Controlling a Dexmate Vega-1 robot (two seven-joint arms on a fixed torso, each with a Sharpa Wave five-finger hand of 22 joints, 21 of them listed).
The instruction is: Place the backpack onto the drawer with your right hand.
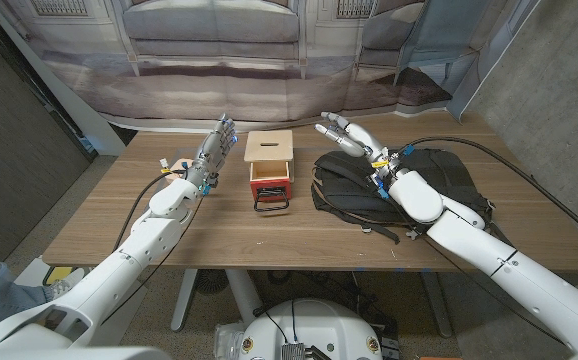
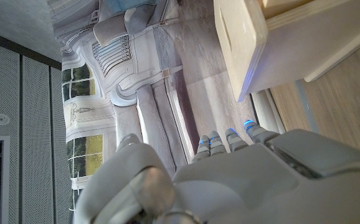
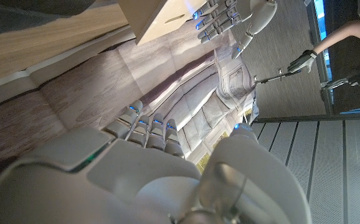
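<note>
Brown wooden table (image 1: 219,225), printed sofa backdrop (image 1: 214,50) behind.
One black fabric backpack (image 1: 439,185) at 3 o'clock of one pale wooden drawer box (image 1: 270,165); right hand (image 1: 354,135) spread above it, left hand (image 1: 214,150) spread, both empty.

Both arms were seen in the head view reaching in from the near corners over the wooden table (image 1: 219,235). The left arm (image 1: 119,265) was stretched forward toward the far left part of the table, and the left hand (image 1: 212,152) was held raised with its fingers extended and slightly apart, nothing being gripped. The right arm (image 1: 499,260) was extended from the near right corner toward the far edge, and the right hand (image 1: 352,134) was held above the table with its fingers straight and spread, nothing being held. The right hand's extended fingers (image 3: 144,127) were shown from behind in the right wrist view.
</note>
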